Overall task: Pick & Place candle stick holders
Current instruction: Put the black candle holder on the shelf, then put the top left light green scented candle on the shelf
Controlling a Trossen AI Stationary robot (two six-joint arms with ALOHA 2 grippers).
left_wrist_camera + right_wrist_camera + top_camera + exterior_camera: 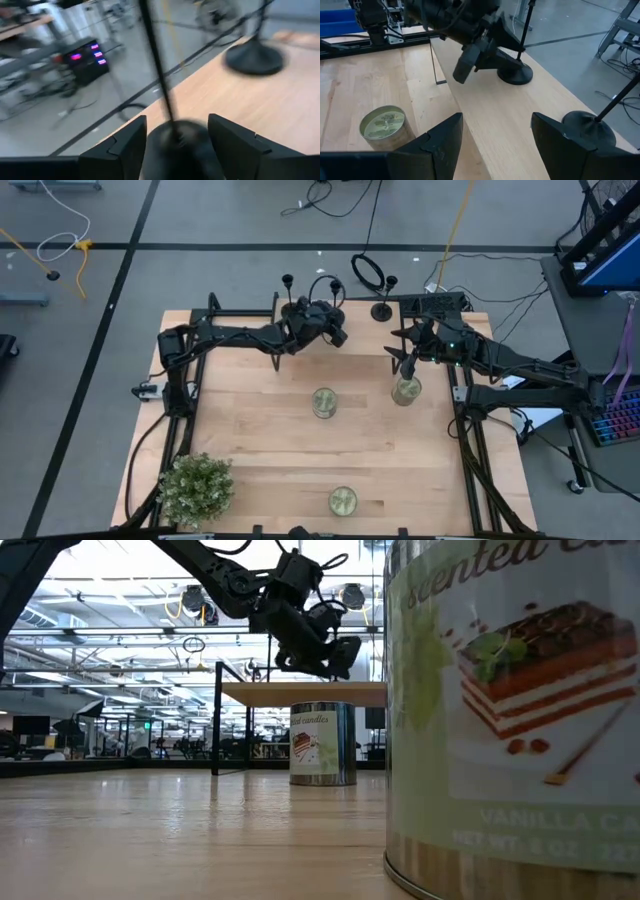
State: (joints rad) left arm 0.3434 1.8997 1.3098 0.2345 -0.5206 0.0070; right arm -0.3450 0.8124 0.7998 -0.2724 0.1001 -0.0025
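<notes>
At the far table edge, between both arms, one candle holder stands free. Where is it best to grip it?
Grip the candle holder by its thin upright stem, low down, coming level from the table side. Its round base lies flat on the wood and looks too wide for the jaws.

Count from where I stand:
- candle stick holders, black: 3, along far edge of table (250, 430): one (288, 284), second (334, 284), third (383, 308).
- candle tins: 3: (324, 402), (406, 391), (343, 501).
- potted plant (196, 487): 1.
- robot arms: 2.
</notes>
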